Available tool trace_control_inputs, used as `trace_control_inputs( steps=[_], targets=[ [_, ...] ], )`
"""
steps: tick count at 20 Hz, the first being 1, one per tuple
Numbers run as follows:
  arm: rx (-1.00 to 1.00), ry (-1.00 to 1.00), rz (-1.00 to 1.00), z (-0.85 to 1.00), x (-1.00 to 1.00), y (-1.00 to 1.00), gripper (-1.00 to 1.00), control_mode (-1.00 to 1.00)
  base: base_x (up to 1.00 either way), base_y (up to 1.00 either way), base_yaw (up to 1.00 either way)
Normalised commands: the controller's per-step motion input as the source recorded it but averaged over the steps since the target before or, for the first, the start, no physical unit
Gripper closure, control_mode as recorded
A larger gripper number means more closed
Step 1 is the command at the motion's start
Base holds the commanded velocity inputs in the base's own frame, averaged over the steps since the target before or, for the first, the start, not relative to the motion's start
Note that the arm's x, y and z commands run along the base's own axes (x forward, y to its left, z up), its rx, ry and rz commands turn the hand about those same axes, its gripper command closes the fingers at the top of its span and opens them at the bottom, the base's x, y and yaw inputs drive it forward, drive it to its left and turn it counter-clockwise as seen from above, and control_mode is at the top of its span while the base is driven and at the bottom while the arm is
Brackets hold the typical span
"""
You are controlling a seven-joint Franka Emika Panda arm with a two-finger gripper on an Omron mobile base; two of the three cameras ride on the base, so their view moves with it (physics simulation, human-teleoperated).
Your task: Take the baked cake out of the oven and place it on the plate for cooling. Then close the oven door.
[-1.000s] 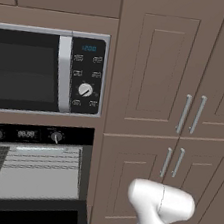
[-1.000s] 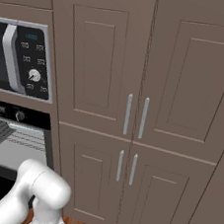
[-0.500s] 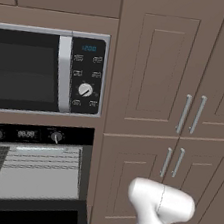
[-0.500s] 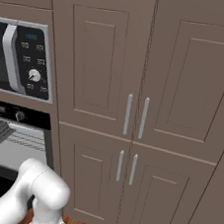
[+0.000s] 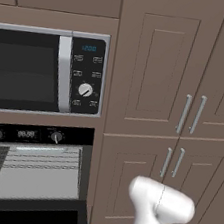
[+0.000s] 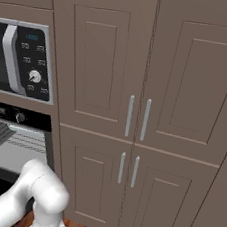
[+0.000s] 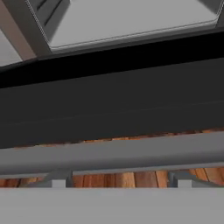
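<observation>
Down low, we find our arm bent in front of the open oven [image 5: 35, 171], whose grey racked cavity gapes below the microwave [image 5: 44, 71] in the wall of taupe cabinets [image 6: 137, 103]. The oven door [image 7: 109, 107] hangs folded down flat, a wide black panel, with its long silver bar handle [image 7: 113, 153] crossing just ahead of our pincer [image 7: 116, 181] over the wooden floor [image 7: 131, 178]. We judge this placement as an approach to lift the door shut. No cake or plate can be made out, and the rack looks bare. Whether the pincer's tips are parted or gripping the bar, we cannot tell.
</observation>
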Motion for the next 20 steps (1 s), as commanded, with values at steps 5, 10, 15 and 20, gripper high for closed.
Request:
trace_control_inputs(
  steps=[5,10,15,20],
  targets=[
    [-0.01,-0.03,0.00,-0.73,-0.04,0.35,-1.00,-1.00,0.00,0.00,0.00],
    [-0.07,-0.08,0.01,-0.84,-0.30,0.30,-1.00,-1.00,0.00,0.00,0.00],
    [-0.12,-0.05,0.00,-0.84,-0.46,0.18,-1.00,-1.00,0.00,0.00,0.00],
    [-0.15,-0.05,0.00,-0.84,-0.56,0.12,-1.00,-1.00,0.00,0.00,0.00]
  ],
)
